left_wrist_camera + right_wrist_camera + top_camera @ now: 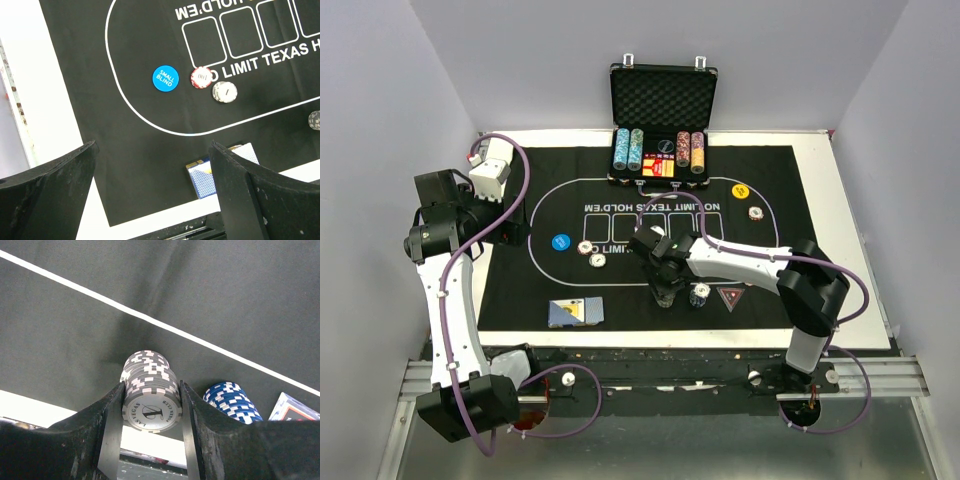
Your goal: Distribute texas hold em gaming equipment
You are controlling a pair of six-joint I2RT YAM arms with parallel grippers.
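My right gripper (665, 287) is shut on a stack of grey-and-white poker chips (150, 390), standing on the black mat near its front edge. A blue chip stack (232, 402) stands just to its right, also in the top view (698, 296), with a red triangular marker (729, 297) beyond it. My left gripper (152, 150) is open and empty above the mat's left part. Ahead of it lie a blue "SMALL BLIND" button (165, 79), a red chip (201, 77) and a white chip (224, 92). Blue-backed cards (575, 313) lie at the front left.
The open black chip case (662, 120) stands at the back with long chip rows. A yellow button (739, 191) and a single chip (756, 212) lie at the mat's right back. The mat (520, 290) sits on a white board (845, 230).
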